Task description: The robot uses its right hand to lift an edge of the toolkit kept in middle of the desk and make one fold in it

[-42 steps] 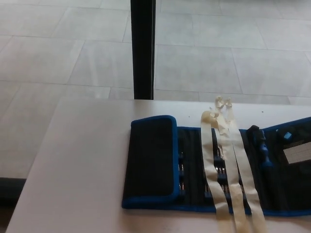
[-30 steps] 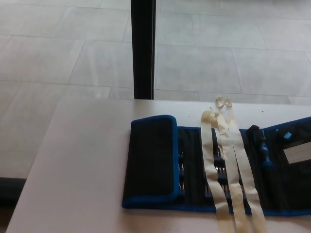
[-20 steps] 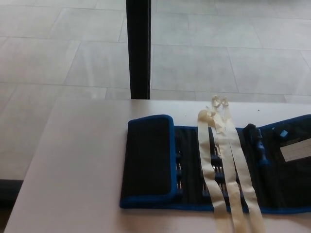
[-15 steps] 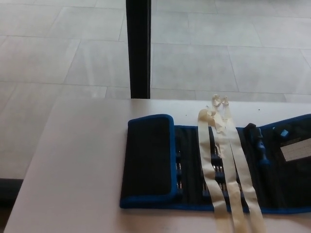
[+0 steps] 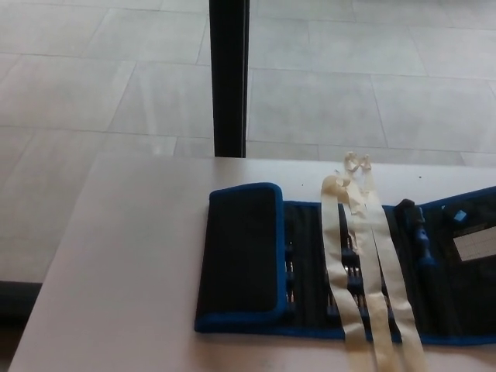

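Note:
A black toolkit roll with blue trim [image 5: 310,263] lies spread across the pale desk [image 5: 132,256], running off the picture's right edge. Its left end flap [image 5: 240,252] is folded over onto the rest, lying flat. Small tools sit in the pockets beside the flap, and a blue-handled tool [image 5: 422,236] lies further right. Three cream straps [image 5: 364,271] cross the roll from the far edge to the near edge. A white label [image 5: 474,244] shows at the right. Neither of my hands shows.
A black vertical post [image 5: 229,77] stands just beyond the desk's far edge. Grey floor tiles [image 5: 349,93] lie behind and to the left. The desk's left edge slants down toward the lower left corner.
The whole picture shifted slightly left and down, then back, so the camera moved. The toolkit and straps lie as before.

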Robot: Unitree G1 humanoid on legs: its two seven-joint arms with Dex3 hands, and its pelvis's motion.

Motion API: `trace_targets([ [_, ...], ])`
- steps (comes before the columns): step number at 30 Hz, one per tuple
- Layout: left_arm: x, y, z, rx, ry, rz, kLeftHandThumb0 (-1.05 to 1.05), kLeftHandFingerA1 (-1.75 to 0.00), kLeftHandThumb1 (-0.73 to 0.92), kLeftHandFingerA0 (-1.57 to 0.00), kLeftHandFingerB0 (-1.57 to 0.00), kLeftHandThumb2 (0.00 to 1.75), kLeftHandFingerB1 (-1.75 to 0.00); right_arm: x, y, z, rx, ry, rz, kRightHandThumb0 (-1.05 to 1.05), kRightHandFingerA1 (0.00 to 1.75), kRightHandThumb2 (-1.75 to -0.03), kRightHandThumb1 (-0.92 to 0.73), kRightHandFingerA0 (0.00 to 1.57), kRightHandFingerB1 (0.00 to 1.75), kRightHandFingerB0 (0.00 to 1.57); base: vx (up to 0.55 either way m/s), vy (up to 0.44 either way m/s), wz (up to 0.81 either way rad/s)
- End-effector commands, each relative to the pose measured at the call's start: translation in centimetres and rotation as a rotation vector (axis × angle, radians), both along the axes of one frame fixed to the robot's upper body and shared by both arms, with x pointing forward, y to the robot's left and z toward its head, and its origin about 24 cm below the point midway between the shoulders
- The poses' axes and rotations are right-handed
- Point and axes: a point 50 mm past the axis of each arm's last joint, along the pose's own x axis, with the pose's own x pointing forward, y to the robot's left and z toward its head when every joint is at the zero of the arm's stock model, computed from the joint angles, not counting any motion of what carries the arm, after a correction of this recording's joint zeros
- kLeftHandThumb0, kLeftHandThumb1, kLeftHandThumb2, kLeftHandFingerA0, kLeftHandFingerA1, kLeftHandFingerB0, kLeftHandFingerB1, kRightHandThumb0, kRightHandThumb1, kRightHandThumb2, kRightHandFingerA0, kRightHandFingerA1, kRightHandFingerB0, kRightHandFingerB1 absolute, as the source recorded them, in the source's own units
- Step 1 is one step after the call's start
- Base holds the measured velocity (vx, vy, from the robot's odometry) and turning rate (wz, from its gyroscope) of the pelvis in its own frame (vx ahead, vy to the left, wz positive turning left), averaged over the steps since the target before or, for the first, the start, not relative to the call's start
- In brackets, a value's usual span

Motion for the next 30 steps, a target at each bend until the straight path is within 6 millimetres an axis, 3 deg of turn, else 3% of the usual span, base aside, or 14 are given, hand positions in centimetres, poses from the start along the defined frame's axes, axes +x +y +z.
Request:
trace_targets([
  [1,-0.4,1.0,0.9,0.046,-0.026,0.039,-0.52,-0.74,0.57,-0.81,-0.72,0.57,-0.6,2.9,8.1,-2.9,0.007,0.144,0.582,-0.36,0.5,-1.11,-0.59,0.0,0.51,0.0,0.0,0.0,0.0],
  [3,-0.4,1.0,0.9,0.045,-0.028,0.037,-0.53,-0.77,0.57,-0.84,-0.74,0.57,-0.61,2.9,8.1,-4.3,0.056,0.194,0.59,-0.36,0.5,-1.11,-0.59,0.0,0.51,0.0,0.0,0.0,0.0],
  [4,-0.6,1.0,0.9,0.047,-0.027,0.038,-0.53,-0.77,0.57,-0.84,-0.73,0.57,-0.61,2.9,8.2,-4.7,0.07,0.215,0.582,-0.62,0.42,-0.65,-0.84,0.19,0.36,0.11,0.0,0.0,0.0],
  [5,-0.6,1.0,0.9,0.048,-0.026,0.038,-0.54,-0.79,0.57,-0.84,-0.73,0.57,-0.61,2.9,8.2,-5.1,0.09,0.229,0.581,-0.35,0.5,-1.12,-0.6,0.01,0.51,0.01,0.0,0.0,0.0],
  [11,-0.9,1.0,0.8,0.039,-0.021,0.041,-0.54,-0.72,0.57,-0.81,-0.72,0.57,-0.59,2.6,7.3,-6.5,0.152,0.305,0.577,-0.36,0.5,-1.13,-0.61,0.0,0.51,0.0,0.0,0.0,0.0],
  [14,-0.9,1.0,0.8,0.041,-0.023,0.045,-0.53,-0.77,0.58,-0.84,-0.72,0.57,-0.61,2.4,6.9,-7.0,0.156,0.354,0.566,-0.35,0.5,-1.13,-0.61,0.0,0.5,0.0,0.0,0.0,0.0],
  [15,-0.9,1.0,0.8,0.045,-0.021,0.046,-0.53,-0.79,0.57,-0.84,-0.73,0.57,-0.61,2.3,6.6,-7.2,0.161,0.385,0.557,-0.67,0.49,-0.93,-0.69,0.13,0.45,0.07,0.0,0.0,0.0],
  [16,-1.0,1.1,0.8,0.041,-0.019,0.042,-0.53,-0.79,0.57,-0.83,-0.73,0.57,-0.61,2.1,6.4,-7.3,0.152,0.413,0.564,-0.67,0.48,-0.9,-0.71,0.12,0.45,0.08,0.0,0.0,0.0],
  [17,-1.0,1.1,0.9,0.041,-0.022,0.036,-0.55,-0.78,0.58,-0.83,-0.71,0.57,-0.6,1.7,6.1,-7.8,0.139,0.457,0.579,-0.35,0.5,-1.14,-0.62,0.01,0.5,0.01,0.0,0.0,0.0],
  [18,-1.0,1.1,0.9,0.034,-0.033,0.055,-0.55,-0.78,0.57,-0.84,-0.72,0.57,-0.62,1.6,5.8,-8.0,0.149,0.479,0.567,-0.62,0.42,-0.65,-0.86,0.19,0.36,0.13,0.0,0.0,0.0],
  [24,-1.1,1.1,0.8,0.042,-0.019,0.046,-0.54,-0.73,0.58,-0.81,-0.71,0.58,-0.59,1.1,5.5,-9.2,0.158,0.564,0.576,-0.62,0.45,-0.64,-0.84,0.21,0.39,0.18,0.0,0.0,0.0],
  [30,-1.1,1.2,1.0,0.048,-0.017,0.041,-0.55,-0.75,0.58,-0.82,-0.71,0.57,-0.59,0.4,6.0,-11.0,0.121,0.731,0.71,-0.61,0.46,-0.65,-0.85,0.26,0.4,0.18,0.0,0.0,0.0],
])
